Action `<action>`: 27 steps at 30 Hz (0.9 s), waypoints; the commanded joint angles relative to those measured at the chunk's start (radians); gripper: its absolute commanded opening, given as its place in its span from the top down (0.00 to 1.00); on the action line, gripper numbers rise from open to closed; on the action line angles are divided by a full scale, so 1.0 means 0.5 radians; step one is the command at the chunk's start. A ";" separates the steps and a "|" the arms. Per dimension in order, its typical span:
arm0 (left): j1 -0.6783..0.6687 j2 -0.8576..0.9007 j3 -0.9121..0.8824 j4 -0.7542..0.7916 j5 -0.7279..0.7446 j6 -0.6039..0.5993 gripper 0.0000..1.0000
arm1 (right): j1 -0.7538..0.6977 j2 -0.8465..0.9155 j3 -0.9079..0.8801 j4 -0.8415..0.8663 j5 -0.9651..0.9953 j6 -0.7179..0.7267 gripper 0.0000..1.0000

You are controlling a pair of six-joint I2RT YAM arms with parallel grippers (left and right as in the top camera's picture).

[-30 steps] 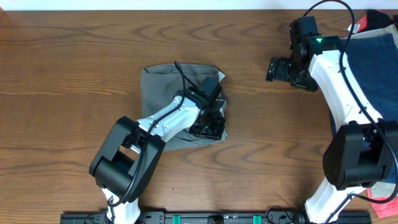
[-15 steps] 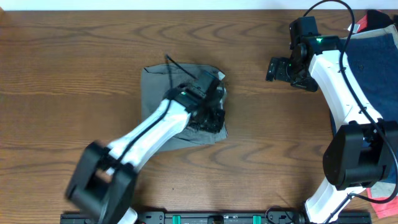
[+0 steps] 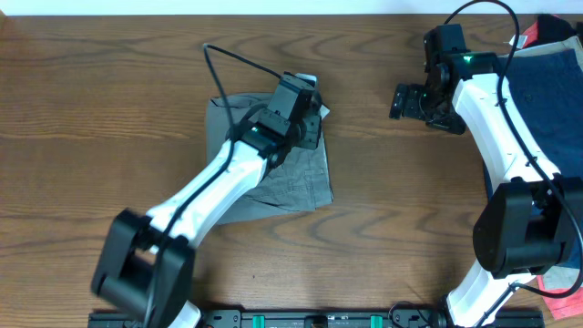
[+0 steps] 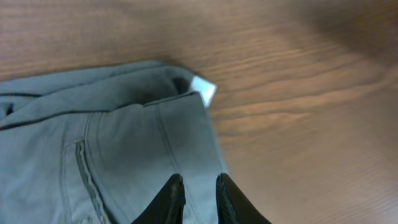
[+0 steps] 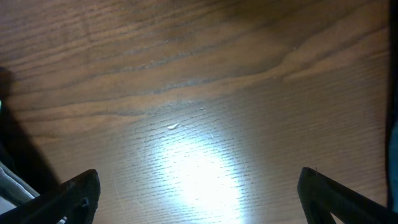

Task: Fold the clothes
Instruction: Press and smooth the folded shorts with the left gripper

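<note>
The grey-khaki shorts (image 3: 273, 178) lie folded into a compact block at the table's middle. In the left wrist view (image 4: 124, 155) I see their seams, a zip pocket and a white label (image 4: 203, 91) at the far right corner. My left gripper (image 3: 308, 132) hovers over the shorts' far right corner, its fingers (image 4: 196, 199) nearly together with nothing between them. My right gripper (image 3: 414, 100) is wide open over bare wood (image 5: 199, 193), apart from the shorts. Navy blue shorts (image 3: 551, 87) lie at the right edge under the right arm.
A red piece (image 3: 551, 27) and a black piece (image 3: 549, 25) lie at the far right corner beside the navy shorts. More red cloth (image 3: 557, 284) shows at the near right edge. The wooden table (image 3: 109, 109) surrounds the shorts. A black rail (image 3: 310, 319) runs along the front.
My left gripper has lifted off the shorts' right side and moved toward their far right corner, the arm stretching out. The shorts stay folded. The right arm has not moved.
</note>
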 commanded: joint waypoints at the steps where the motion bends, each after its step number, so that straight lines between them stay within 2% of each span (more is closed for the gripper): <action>1: 0.056 0.159 0.026 0.064 -0.039 0.044 0.80 | -0.002 -0.007 0.007 0.001 0.021 -0.019 0.01; 6: 0.091 0.332 0.026 0.111 -0.033 -0.006 0.80 | -0.002 -0.007 0.007 0.001 0.021 -0.019 0.01; 14: 0.095 0.568 0.026 0.407 -0.033 -0.028 0.80 | -0.002 -0.007 0.007 0.001 0.021 -0.019 0.01; 18: 0.095 0.673 0.026 0.435 -0.033 -0.156 0.80 | -0.001 -0.007 0.007 0.001 0.021 -0.019 0.01; 24: 0.098 0.662 0.027 0.419 -0.040 -0.132 0.79 | -0.001 -0.007 0.007 0.001 0.021 -0.019 0.01; 25: 0.098 0.626 0.027 0.419 -0.040 -0.107 0.75 | -0.001 -0.007 0.007 0.000 0.021 -0.019 0.01; 26: 0.098 0.584 0.027 0.418 -0.040 -0.089 0.67 | -0.001 -0.007 0.007 0.001 0.021 -0.019 0.01; 27: 0.098 0.538 0.027 0.414 -0.040 -0.084 0.66 | -0.001 -0.007 0.007 0.001 0.021 -0.019 0.01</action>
